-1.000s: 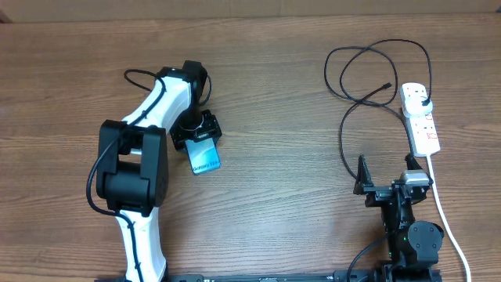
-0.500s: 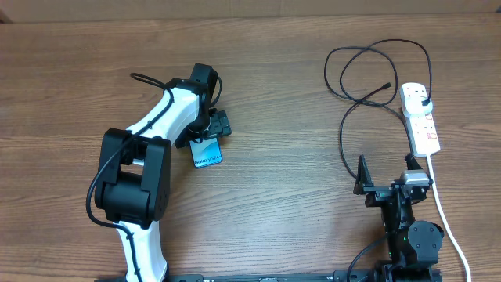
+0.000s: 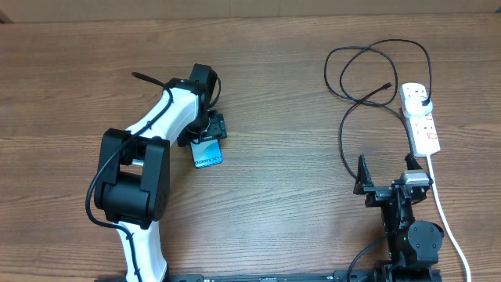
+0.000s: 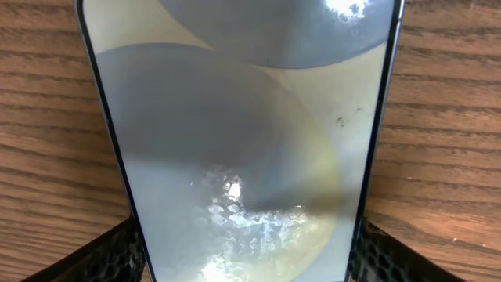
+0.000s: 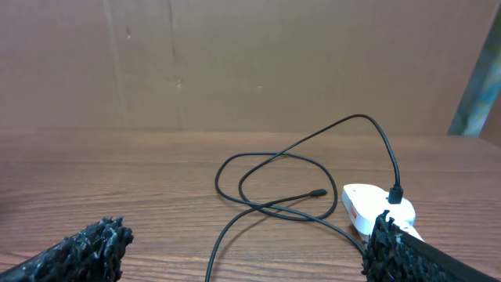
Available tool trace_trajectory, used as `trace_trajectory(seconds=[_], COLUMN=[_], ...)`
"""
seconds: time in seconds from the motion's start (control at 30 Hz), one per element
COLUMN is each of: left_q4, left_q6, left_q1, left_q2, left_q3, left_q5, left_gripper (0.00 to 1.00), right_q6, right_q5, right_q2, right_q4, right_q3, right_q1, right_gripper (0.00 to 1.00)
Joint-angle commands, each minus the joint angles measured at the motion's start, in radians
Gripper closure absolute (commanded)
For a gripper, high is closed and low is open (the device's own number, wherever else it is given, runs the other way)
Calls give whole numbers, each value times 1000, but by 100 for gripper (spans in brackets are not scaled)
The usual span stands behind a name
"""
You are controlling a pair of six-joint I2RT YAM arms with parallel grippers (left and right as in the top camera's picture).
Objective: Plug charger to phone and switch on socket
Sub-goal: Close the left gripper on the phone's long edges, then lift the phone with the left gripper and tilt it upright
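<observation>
The phone (image 3: 207,155), with a light blue screen, lies on the wooden table at centre left. My left gripper (image 3: 209,129) is shut on its far end. In the left wrist view the phone (image 4: 235,133) fills the space between the two black fingers (image 4: 243,262). The charger's thin black cable (image 3: 343,125) loops at the right, its connector tip (image 3: 387,84) lying free and its plug (image 3: 423,99) in the white socket (image 3: 421,121). My right gripper (image 3: 385,176) is open and empty, near the front edge. Its view shows the tip (image 5: 317,193), the socket (image 5: 366,210) and its open fingers (image 5: 243,258).
The socket's thick white cord (image 3: 448,219) runs down the right side past my right arm's base. A brown cardboard wall (image 5: 235,63) stands behind the table's far edge.
My left gripper has hardly shifted but turned a little with the phone. In the last half second it hardly moved. The right arm has not moved.
</observation>
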Motion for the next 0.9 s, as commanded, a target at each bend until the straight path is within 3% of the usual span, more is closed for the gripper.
trace_trajectory(seconds=[0.0,0.13,0.47,0.6,0.87], left_q4=[-27,-95,-71,-76,-151], left_q6=[-7,-10,-42,-41,-18], left_q1=[-3,-3,-2,-2,-2], left_q2=[106,106,106,106,106], left_q3=[-76,-76,-76,-75,-38], left_q5=[51,55,157,223,281], left_gripper=[29,38,41,52,53], right_q6=[-2,-2,-2,-2,-2], right_q5=[5,5,5,5,5], right_q2=[-12,-12,-12,-12,-12], right_q4=[2,2,2,2,2], right_q3=[-11,-11,-11,-11,-11], right_q1=[-6,-6,-6,-6,-6], right_gripper=[0,0,0,0,0])
